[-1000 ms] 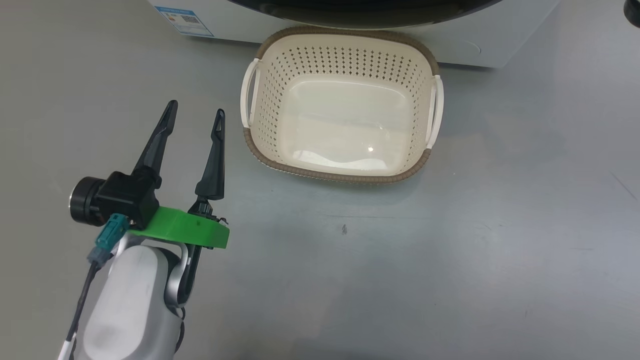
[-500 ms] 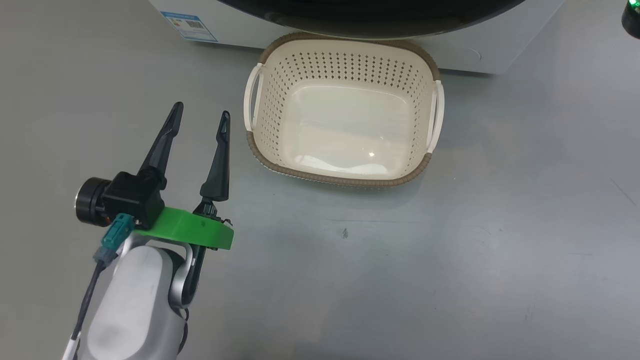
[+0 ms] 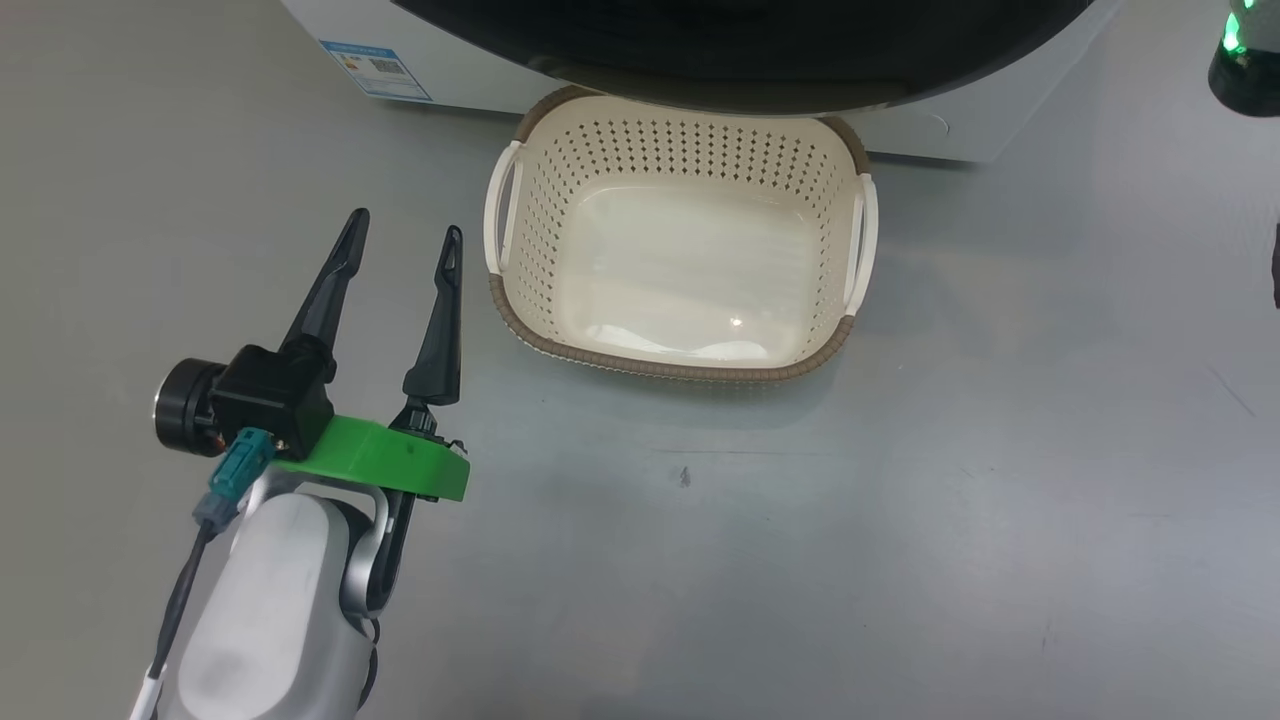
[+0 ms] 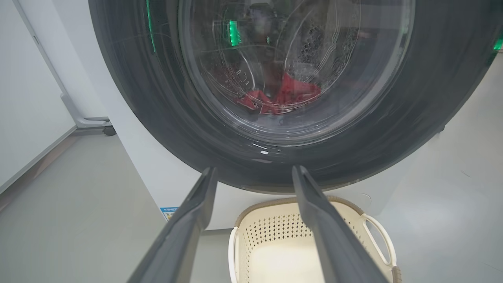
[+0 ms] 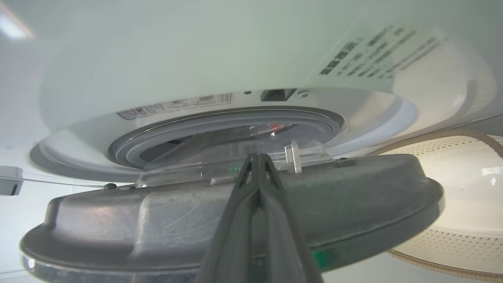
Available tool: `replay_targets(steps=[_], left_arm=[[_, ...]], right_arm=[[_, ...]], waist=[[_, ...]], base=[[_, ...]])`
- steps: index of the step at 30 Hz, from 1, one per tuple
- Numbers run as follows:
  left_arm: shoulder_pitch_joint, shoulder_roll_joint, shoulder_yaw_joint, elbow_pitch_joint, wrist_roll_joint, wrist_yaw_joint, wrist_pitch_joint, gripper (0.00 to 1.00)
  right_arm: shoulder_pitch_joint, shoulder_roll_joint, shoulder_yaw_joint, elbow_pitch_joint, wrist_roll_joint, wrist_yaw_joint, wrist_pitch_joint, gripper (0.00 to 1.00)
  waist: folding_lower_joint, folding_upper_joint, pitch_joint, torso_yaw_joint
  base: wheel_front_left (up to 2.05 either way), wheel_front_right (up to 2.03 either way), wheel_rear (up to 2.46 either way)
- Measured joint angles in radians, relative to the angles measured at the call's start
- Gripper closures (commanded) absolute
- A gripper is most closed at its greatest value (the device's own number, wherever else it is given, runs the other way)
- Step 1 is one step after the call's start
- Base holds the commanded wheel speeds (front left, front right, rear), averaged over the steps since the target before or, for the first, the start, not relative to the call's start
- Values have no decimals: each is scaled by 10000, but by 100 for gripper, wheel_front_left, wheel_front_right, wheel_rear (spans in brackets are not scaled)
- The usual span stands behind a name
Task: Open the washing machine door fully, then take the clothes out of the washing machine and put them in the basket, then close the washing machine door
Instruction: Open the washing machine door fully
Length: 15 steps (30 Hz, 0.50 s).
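Left pincer (image 3: 403, 232): released, empty, in front of the washing machine (image 3: 470, 65). Right pincer (image 5: 257, 159): clenched, tips at the inner rim of the door (image 5: 353, 196), which stands ajar from the machine. Clothes (image 4: 283, 96): inside the machine. Basket (image 3: 655, 368): on the floor, just before the machine.
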Motion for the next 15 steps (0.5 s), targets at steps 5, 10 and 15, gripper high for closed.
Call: replay_targets(steps=[5,10,15], left_arm=[[0,0,4,10,0,58,0,0],[1,0,8,19,0,73,0,0],[35,0,146,84,13,105,0,0]], right_arm=[[151,82,73,13,84,173,253,100],[405,173,146,4,192,391,554,100],[883,374,399,0,265,702,865,100]], waist=[[0,0,-70,-48],[0,0,-146,-109],[0,0,-287,-209]], base=[[0,0,0],[0,0,0],[0,0,0]])
